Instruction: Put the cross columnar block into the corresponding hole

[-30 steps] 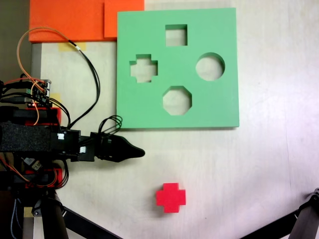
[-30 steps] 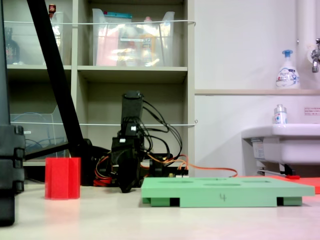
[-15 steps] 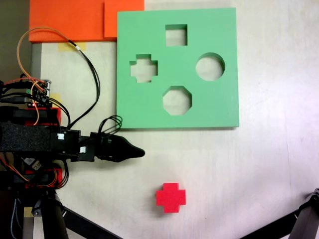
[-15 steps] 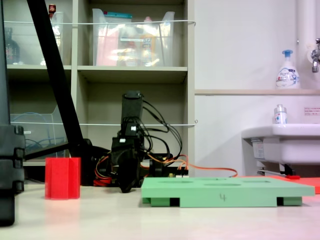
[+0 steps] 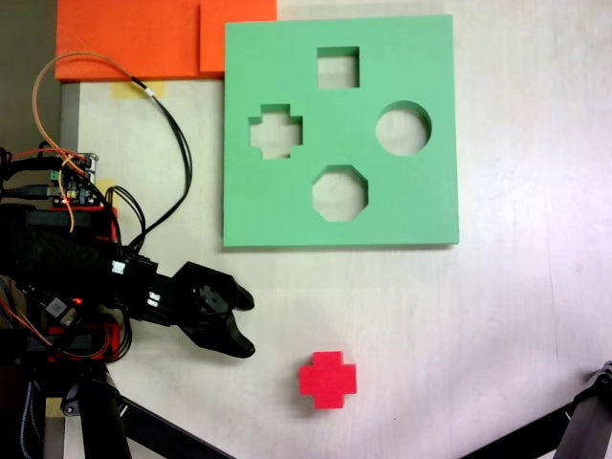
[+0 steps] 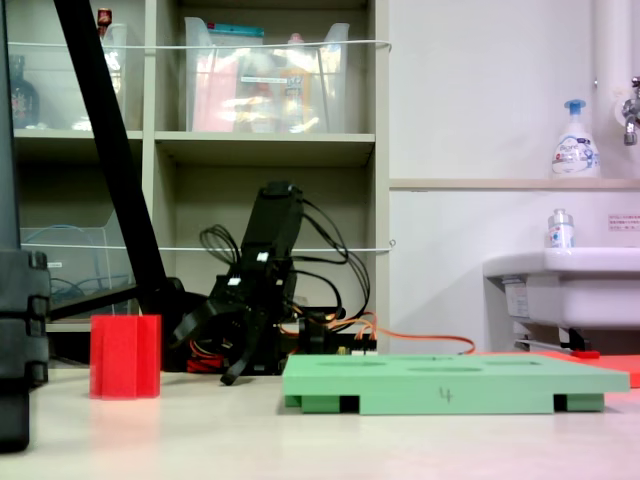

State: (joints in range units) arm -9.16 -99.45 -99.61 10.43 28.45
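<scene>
Bright, even indoor light; soft shadows; mild blur; low side view dimmer.

Arm folded low, hand (image 5: 247,325) tilted down, jaws spread apart

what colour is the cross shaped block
Bright red, clearest in the fixed view looking down from above.

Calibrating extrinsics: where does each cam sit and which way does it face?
A fixed view: above the table, looking straight down on the board, its cross hole and the red block; arm enters from the left, tool open.
A fixed view: at table height, looking level across at shelves and a sink; arm behind the board, block at left.
Shared: board, block, arm.
</scene>
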